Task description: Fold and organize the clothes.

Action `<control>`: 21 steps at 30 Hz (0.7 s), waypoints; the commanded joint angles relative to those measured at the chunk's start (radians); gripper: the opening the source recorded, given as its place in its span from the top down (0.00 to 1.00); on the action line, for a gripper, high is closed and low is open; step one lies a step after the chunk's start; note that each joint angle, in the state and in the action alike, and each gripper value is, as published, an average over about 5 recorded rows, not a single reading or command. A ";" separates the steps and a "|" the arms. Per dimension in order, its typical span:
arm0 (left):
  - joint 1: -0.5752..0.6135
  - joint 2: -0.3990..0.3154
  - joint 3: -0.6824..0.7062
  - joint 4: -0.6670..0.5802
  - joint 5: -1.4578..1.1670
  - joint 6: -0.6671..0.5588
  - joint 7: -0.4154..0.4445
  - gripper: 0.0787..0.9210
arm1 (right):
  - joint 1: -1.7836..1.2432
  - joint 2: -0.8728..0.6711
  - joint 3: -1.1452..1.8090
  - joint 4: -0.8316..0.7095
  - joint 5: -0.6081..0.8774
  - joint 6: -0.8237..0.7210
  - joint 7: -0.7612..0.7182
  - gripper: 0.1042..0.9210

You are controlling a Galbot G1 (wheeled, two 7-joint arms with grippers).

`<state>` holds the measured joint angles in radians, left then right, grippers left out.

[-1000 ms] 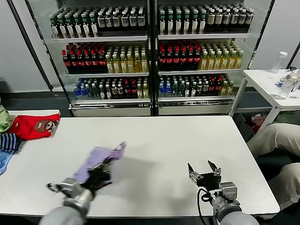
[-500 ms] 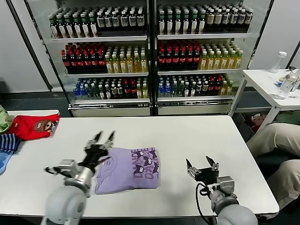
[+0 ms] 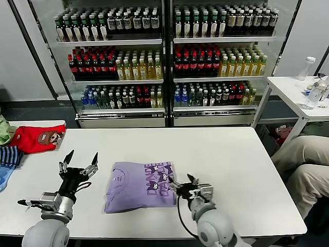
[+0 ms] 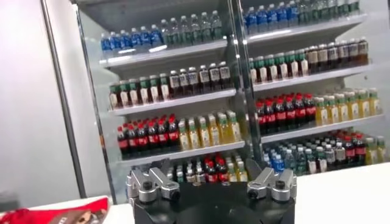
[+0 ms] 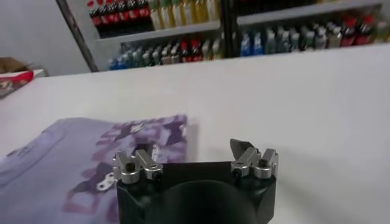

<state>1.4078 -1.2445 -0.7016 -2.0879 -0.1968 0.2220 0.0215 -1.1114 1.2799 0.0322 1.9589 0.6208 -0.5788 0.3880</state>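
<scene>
The lavender T-shirt (image 3: 136, 186) lies folded flat on the white table (image 3: 221, 149), its dark cartoon print facing up on its right half. My left gripper (image 3: 80, 159) is open and empty, raised just left of the shirt and apart from it. My right gripper (image 3: 181, 181) is open at the shirt's right edge, low over the table. In the right wrist view the shirt (image 5: 85, 161) lies ahead of the right gripper (image 5: 194, 153); one finger is over the printed edge, the other over bare table. The left wrist view shows the left gripper (image 4: 212, 182) pointing at the fridge.
A red garment with a brown face (image 3: 38, 138), a striped garment (image 3: 9, 156) and a green one (image 3: 4, 131) lie at the table's far left. Glass-door drink fridges (image 3: 164, 62) stand behind. A side table (image 3: 298, 92) and a seated person's legs (image 3: 303, 154) are at right.
The left gripper let go of the shirt, which now lies folded flat, and drew back to the left. The right gripper moved left to the shirt's right edge.
</scene>
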 commanded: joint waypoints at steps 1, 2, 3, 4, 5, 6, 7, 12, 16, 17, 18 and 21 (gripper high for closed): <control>0.060 -0.020 -0.027 0.019 0.100 -0.100 0.048 0.12 | 0.070 0.069 -0.119 -0.118 0.131 0.000 0.129 0.12; 0.059 -0.023 -0.024 0.018 0.100 -0.100 0.049 0.12 | 0.068 0.067 -0.115 -0.113 0.145 0.000 0.148 0.12; 0.059 -0.026 -0.020 0.018 0.099 -0.099 0.049 0.12 | 0.066 0.064 -0.111 -0.108 0.160 0.000 0.163 0.12; 0.058 -0.029 -0.018 0.018 0.099 -0.099 0.049 0.12 | 0.064 0.061 -0.107 -0.102 0.173 0.000 0.173 0.13; 0.058 -0.031 -0.016 0.018 0.099 -0.099 0.050 0.12 | 0.063 0.058 -0.103 -0.096 0.182 0.001 0.178 0.15; 0.058 -0.033 -0.015 0.019 0.099 -0.099 0.050 0.12 | 0.063 0.055 -0.099 -0.091 0.187 0.001 0.180 0.17; 0.058 -0.034 -0.014 0.020 0.099 -0.098 0.050 0.12 | 0.064 0.053 -0.095 -0.089 0.190 0.001 0.180 0.20; 0.060 -0.041 -0.016 0.026 0.094 -0.097 0.050 0.12 | 0.070 0.057 -0.081 -0.100 0.202 0.001 0.179 0.38; 0.061 -0.049 -0.014 0.027 0.094 -0.095 0.050 0.12 | 0.072 0.070 -0.081 -0.106 0.203 0.003 0.177 0.52; 0.061 -0.051 -0.013 0.027 0.094 -0.095 0.050 0.12 | 0.075 0.073 -0.080 -0.105 0.199 0.004 0.174 0.56; 0.060 -0.053 -0.012 0.028 0.094 -0.094 0.050 0.12 | 0.078 0.074 -0.078 -0.102 0.190 0.007 0.171 0.59; 0.061 -0.056 -0.011 0.029 0.094 -0.094 0.049 0.12 | 0.087 0.062 -0.056 -0.062 0.150 0.013 0.151 0.70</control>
<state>1.4580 -1.2930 -0.7100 -2.0621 -0.1167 0.1420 0.0642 -1.0448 1.3378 -0.0348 1.8712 0.7839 -0.5714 0.5302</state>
